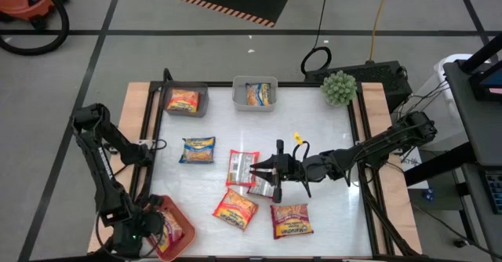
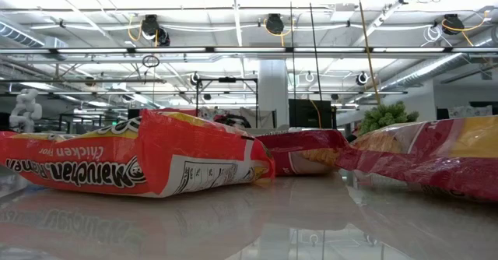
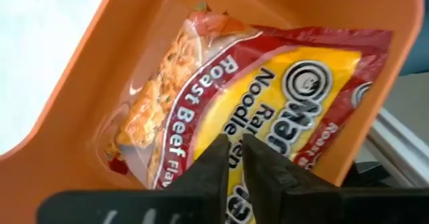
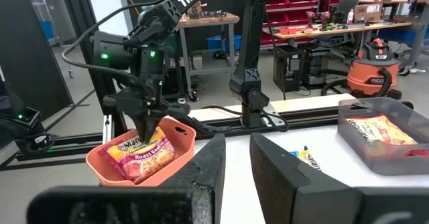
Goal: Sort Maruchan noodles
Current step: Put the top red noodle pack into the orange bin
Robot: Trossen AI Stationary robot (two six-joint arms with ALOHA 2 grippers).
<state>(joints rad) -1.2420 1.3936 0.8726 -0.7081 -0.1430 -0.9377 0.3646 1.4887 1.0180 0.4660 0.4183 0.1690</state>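
Note:
My left gripper (image 3: 242,158) points down into the salmon-red bin (image 3: 80,110) at the table's near left corner, shut, its tips at a red-and-yellow Roast Beef noodle packet (image 3: 221,83) lying in the bin. My right gripper (image 4: 238,157) hangs level over the table's middle (image 1: 257,176), slightly open with nothing between its fingers, above two silvery-pink packets (image 1: 241,168). A blue-and-yellow packet (image 1: 197,150), an orange-red one (image 1: 235,209) and a red one (image 1: 291,220) lie flat on the white tabletop. My left gripper comes at the Roast Beef packet from above, fingers (image 4: 149,131) pointing down at its yellow middle (image 3: 268,117). The packet lies in the bin. Whether the tips touch it or pinch the wrapper, I cannot tell.
A grey bin (image 1: 186,100) with an orange packet and a clear bin (image 1: 255,93) with a blue-and-yellow packet stand at the far edge. A green plant (image 1: 339,87) sits at the far right corner. In the low view, packets (image 2: 132,163) lie close in front.

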